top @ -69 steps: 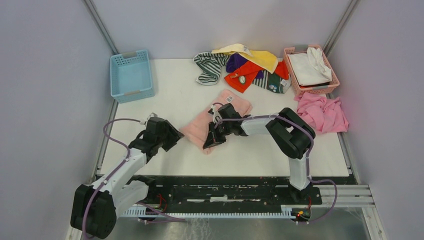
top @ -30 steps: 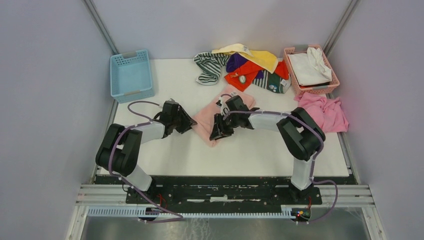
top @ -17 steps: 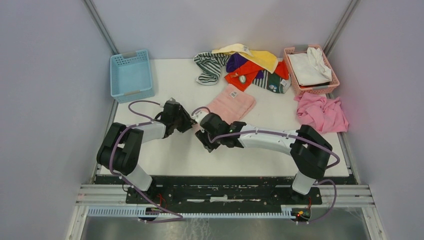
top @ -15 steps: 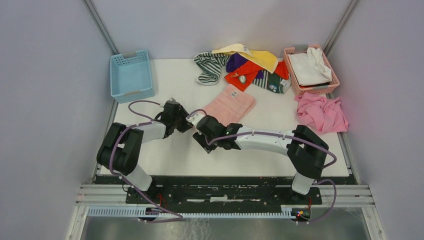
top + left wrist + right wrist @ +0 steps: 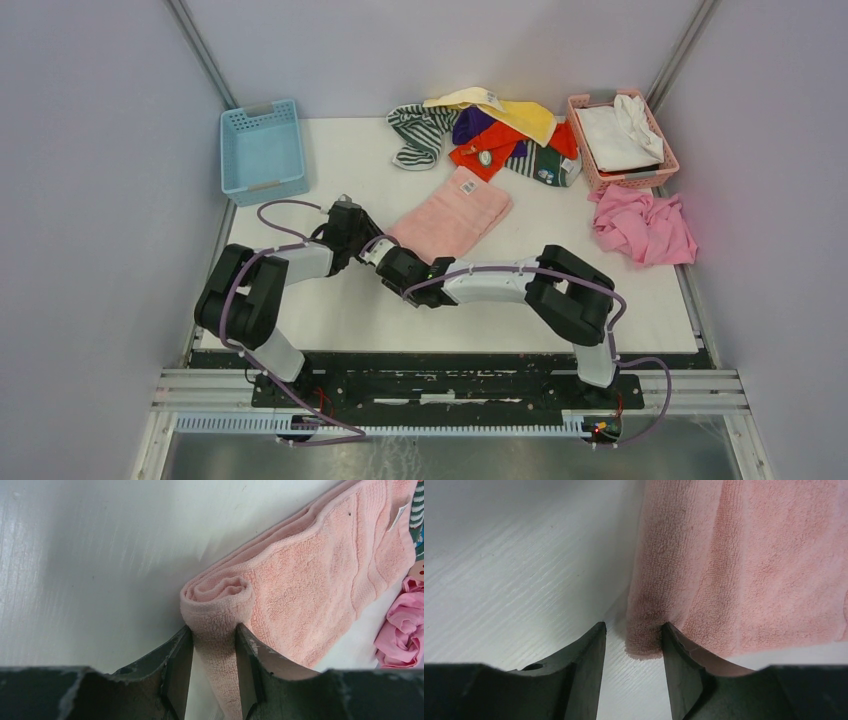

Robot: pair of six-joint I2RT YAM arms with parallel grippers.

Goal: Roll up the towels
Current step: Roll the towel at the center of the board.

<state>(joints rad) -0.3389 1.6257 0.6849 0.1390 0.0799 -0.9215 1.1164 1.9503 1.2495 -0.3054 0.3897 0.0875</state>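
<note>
Left gripper [image 5: 213, 630] is clamped on the barely begun roll of the light pink towel [image 5: 452, 212] in the middle of the surface [image 5: 340, 170], right gripper [image 5: 633, 626] is held spread about its corner, and the far-edge towels [image 5: 487, 138] are left unrolled.

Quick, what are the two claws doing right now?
Left claw: closed on the pink towel's rolled end.
Right claw: open around the towel's corner.
</note>
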